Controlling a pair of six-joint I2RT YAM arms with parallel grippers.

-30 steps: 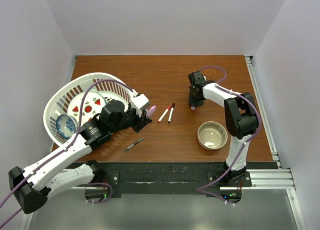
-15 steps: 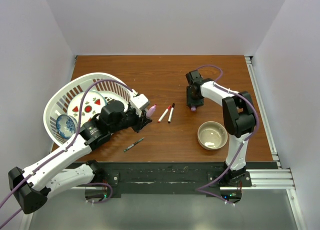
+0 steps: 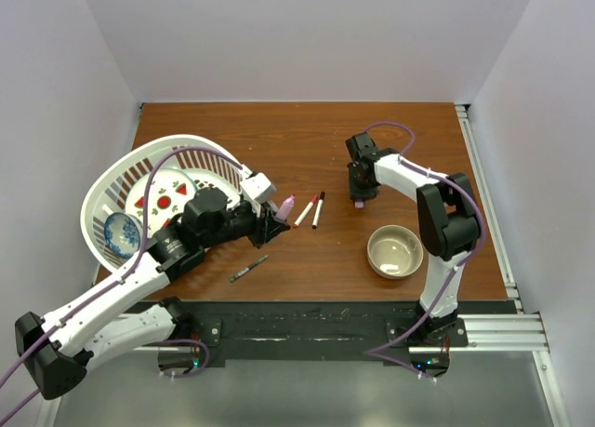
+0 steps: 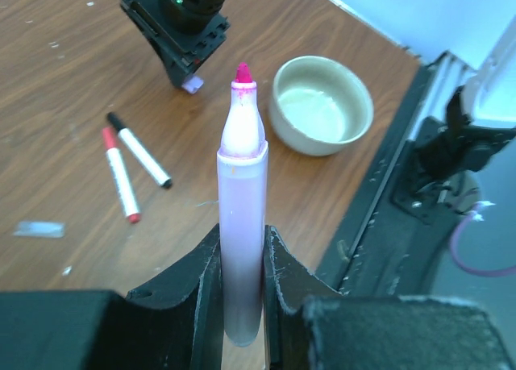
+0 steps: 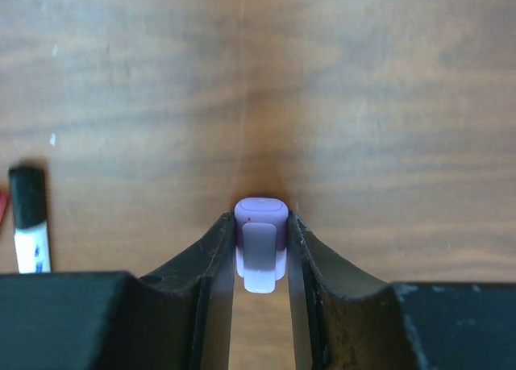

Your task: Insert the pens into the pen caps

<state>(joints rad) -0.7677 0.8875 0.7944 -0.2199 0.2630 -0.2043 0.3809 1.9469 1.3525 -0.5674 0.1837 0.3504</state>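
Observation:
My left gripper [image 3: 271, 220] is shut on the thick pink pen [image 4: 241, 225], which is uncapped, its magenta tip pointing away from the wrist; the pen also shows in the top view [image 3: 286, 206]. My right gripper [image 3: 360, 195] is shut on the pale pink cap [image 5: 260, 243], held just above the table; the cap shows in the top view [image 3: 359, 202] and in the left wrist view [image 4: 192, 84]. Two white-barrelled pens [image 3: 305, 211] [image 3: 318, 209] lie side by side between the grippers, one with a red cap, one with a black cap. A thin dark grey pen [image 3: 249, 268] lies near the front.
A white basket [image 3: 107, 190] with a patterned plate and a blue bowl lies tilted at the left. A beige bowl [image 3: 394, 251] stands at the front right. A black rail [image 3: 325, 320] runs along the table's near edge.
My left gripper has moved a little to the right and forward with the pink pen. My right gripper shifted slightly left, and is now moving with the cap.

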